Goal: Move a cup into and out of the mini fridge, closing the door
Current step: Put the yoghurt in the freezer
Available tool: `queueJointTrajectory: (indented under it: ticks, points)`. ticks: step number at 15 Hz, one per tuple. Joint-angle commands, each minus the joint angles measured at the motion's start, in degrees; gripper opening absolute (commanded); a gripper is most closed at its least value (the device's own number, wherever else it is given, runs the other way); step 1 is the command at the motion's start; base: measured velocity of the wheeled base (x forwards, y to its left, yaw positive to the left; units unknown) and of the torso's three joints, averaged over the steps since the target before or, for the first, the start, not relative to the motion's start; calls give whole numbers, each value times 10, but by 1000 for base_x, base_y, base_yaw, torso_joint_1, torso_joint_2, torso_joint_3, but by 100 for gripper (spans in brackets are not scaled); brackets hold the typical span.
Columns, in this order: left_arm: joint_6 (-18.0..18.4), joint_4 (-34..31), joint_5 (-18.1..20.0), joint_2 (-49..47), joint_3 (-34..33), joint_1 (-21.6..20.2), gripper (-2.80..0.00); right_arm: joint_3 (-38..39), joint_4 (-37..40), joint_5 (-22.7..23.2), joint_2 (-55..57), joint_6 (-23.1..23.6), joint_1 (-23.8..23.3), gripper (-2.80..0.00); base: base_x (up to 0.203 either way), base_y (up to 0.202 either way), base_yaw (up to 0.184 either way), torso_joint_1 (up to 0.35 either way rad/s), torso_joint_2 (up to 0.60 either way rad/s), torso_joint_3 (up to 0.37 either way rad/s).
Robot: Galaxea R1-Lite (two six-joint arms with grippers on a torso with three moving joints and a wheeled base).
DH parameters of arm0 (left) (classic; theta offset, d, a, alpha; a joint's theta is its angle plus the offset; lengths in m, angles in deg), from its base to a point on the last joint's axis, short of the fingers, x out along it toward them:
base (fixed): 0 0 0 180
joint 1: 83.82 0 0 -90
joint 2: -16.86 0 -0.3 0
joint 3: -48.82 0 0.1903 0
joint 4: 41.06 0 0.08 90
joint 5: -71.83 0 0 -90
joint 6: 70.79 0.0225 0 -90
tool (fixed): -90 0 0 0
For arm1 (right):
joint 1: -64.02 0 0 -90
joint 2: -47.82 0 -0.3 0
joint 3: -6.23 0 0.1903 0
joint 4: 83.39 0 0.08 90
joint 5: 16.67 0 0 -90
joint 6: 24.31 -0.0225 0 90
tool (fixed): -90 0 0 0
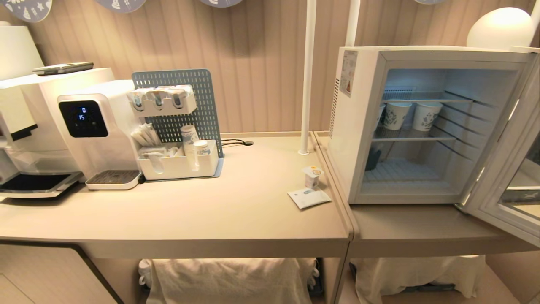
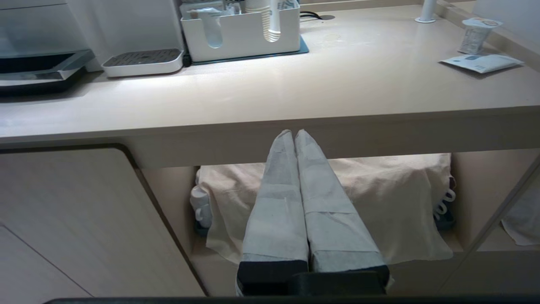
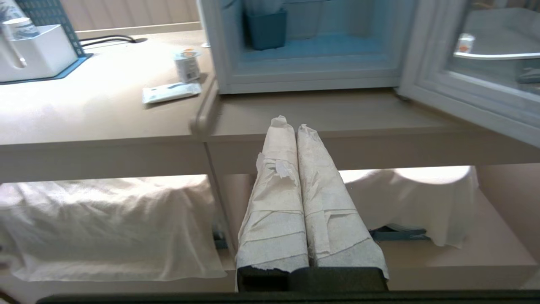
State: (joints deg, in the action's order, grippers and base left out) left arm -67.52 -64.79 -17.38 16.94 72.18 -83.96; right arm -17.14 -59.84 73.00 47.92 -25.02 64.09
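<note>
The cup (image 1: 312, 176), a tiny white tub with an orange mark on its foil lid, stands on the counter just left of the mini fridge (image 1: 358, 126); it also shows as the cup (image 2: 476, 34) and the cup (image 3: 187, 64). The fridge stands with its door (image 1: 512, 177) swung wide to the right, wire shelves showing. My left gripper (image 2: 294, 133) and right gripper (image 3: 291, 122) are both shut and empty, held low in front of the counter's front edge. Neither arm appears in the head view.
A flat white packet (image 1: 309, 197) lies beside the cup. Three patterned paper cups (image 1: 411, 115) sit on the fridge's lower wire shelf. A water dispenser (image 1: 99, 131) and a white organiser tray (image 1: 179, 164) stand at the back left. A white pole (image 1: 307, 80) rises near the fridge. Cloth-covered items (image 1: 228, 278) fill the shelf below.
</note>
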Motion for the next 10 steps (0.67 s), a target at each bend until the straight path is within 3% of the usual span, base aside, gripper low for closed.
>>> queueJointTrajectory:
  ticks: [1,10]
  points:
    - [0,0,0,-1,0,0,-280,0,0,0,1,0,0,-280,0,192,-2,2,-2,2]
    - [0,0,0,-1,0,0,-280,0,0,0,1,0,0,-280,0,191,1,2,1,0]
